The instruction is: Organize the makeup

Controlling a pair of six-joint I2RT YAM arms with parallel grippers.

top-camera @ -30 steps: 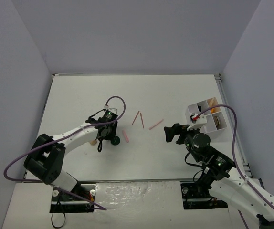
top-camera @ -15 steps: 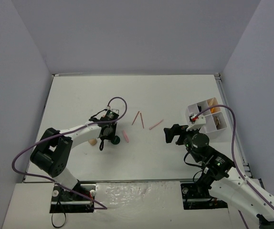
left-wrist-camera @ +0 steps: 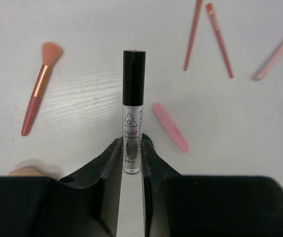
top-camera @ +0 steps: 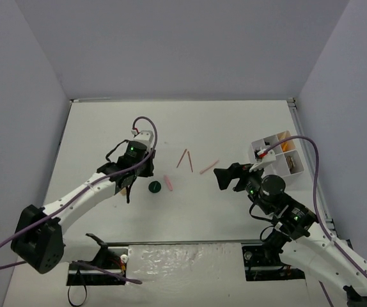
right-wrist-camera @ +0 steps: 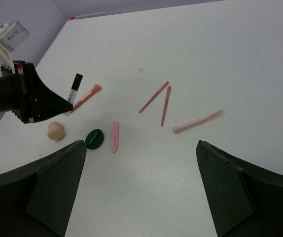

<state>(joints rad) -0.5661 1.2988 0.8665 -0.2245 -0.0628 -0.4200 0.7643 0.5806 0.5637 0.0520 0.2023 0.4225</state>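
Right claw (right-wrist-camera: 139, 148): jaws apart, empty.
Left claw (left-wrist-camera: 131, 155): clamped on base end of clear tube (left-wrist-camera: 133, 113), left-centre of counter (top-camera: 234, 128).
Handling: light, stiff, slick plastic; may swivel; mid-barrel hold looks safer.
Far right: white tray (top-camera: 279, 150).

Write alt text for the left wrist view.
The left hand is shut on the lower end of a clear black-capped tube, which points away from the camera. Beyond it on the white table lie a pink makeup brush, a short pink stick, two red pencils and a pale pink stick.
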